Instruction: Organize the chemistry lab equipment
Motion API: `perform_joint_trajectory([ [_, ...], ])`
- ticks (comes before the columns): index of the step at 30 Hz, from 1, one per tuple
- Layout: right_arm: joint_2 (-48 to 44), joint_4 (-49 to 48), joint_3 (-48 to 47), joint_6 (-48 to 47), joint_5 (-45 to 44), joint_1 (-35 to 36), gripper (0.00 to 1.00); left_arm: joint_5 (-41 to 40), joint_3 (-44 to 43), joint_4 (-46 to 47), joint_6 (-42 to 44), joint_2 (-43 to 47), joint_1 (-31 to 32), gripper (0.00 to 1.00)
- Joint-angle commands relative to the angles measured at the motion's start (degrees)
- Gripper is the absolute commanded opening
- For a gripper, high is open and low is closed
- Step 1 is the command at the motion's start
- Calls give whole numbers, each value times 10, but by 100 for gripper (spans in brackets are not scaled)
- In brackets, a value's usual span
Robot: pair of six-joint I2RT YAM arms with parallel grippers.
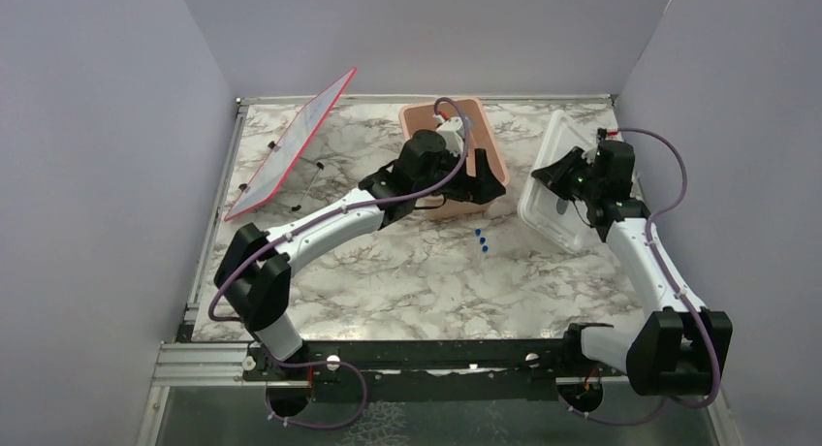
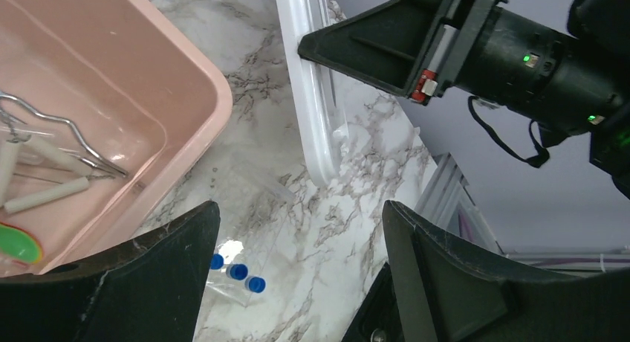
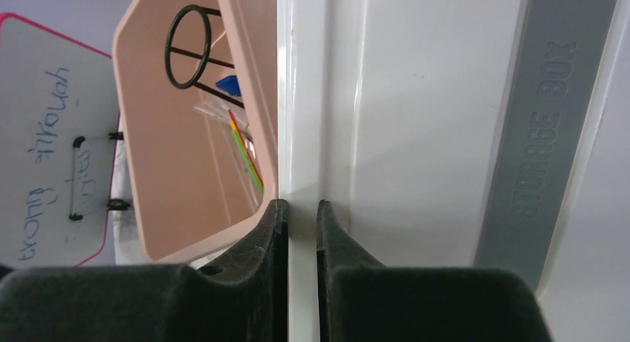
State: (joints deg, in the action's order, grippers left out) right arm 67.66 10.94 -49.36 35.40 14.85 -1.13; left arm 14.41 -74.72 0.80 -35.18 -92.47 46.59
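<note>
1. The pink tub (image 1: 482, 128) sat at the back of the table. It already held the metal tweezers (image 2: 70, 137), the black wire ring stand (image 3: 192, 48) and the green-yellow stick (image 3: 249, 157).
2. The left gripper (image 2: 297, 227) hung over the tub's near right corner with its jaws spread wide and nothing between them.
3. The clear tubes with blue caps (image 1: 480, 240) lay loose on the marble just in front of the tub, on the side toward the arm bases. In the left wrist view they showed low between the open fingers (image 2: 160, 264), so they lay below the hand and a little back from it.
4. The three caps formed a short row. The clear bodies seemed to run away from the caps toward the white lid (image 1: 551, 150), though they were faint against the marble.
5. The left gripper was much the nearer hand. A grasp would likely call for a descent with the jaws set across that long axis.
6. The right gripper (image 3: 297, 215) was pinched on the lid's rim and held the lid tilted beside the tub, well apart from the tubes.
</note>
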Motion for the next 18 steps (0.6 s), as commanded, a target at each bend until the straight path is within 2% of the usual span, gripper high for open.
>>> perform_joint_trajectory([
  [1, -24, -46, -3, -6, 77, 2, 1, 43, -40, 17, -41, -42, 5, 80],
  [5, -21, -52, -19, -27, 110, 2, 1, 34, -39, 30, -48, -46, 6, 77],
  [10, -1, -46, -54, -43, 122, 3, 1, -34, -37, 0, -23, -19, 1, 77],
  [18, 36, -17, -152, -65, 91, 44, 1, -94, -5, -32, -2, 43, -41, 77],
])
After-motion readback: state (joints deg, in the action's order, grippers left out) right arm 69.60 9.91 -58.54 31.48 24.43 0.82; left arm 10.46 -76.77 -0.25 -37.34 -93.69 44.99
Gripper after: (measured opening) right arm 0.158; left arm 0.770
